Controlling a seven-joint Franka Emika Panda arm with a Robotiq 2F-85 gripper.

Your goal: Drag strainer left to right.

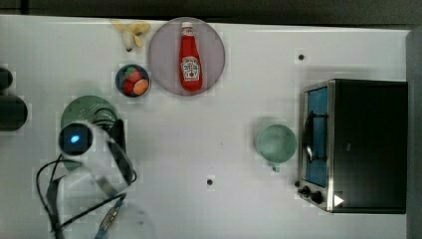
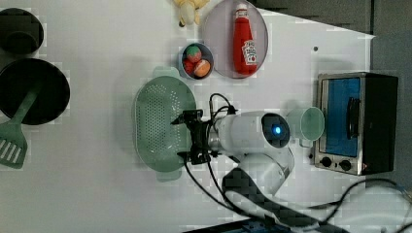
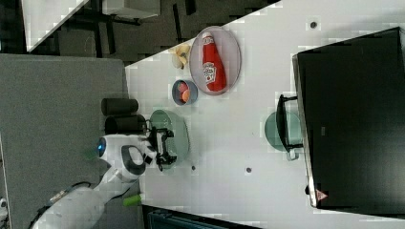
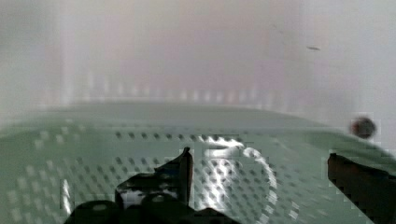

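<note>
The strainer (image 1: pixel 87 107) is a pale mint-green oval basket full of small holes, near the top view's left edge and partly under my arm (image 1: pixel 74 139). In the left view the strainer (image 2: pixel 158 121) lies just left of my wrist. There my gripper (image 2: pixel 187 137) is open, its black fingers spread over the basket's right rim. The right view has the gripper (image 3: pixel 165 144) low over the strainer (image 3: pixel 179 126). In the wrist view the perforated wall of the strainer (image 4: pixel 140 140) is very close, and the gripper (image 4: pixel 261 177) holds nothing between its two dark fingertips (image 4: pixel 182 170).
A round green mug (image 1: pixel 276 143) stands just left of a toaster oven (image 1: pixel 358 144) on the top view's right. A plate (image 1: pixel 161 55) with a ketchup bottle (image 1: pixel 190 57), a fruit bowl (image 1: pixel 119 79) and a banana (image 1: pixel 130 32) sit behind. A black pan (image 2: pixel 48 87) and green spatula (image 2: pixel 14 141) are at the left view's left.
</note>
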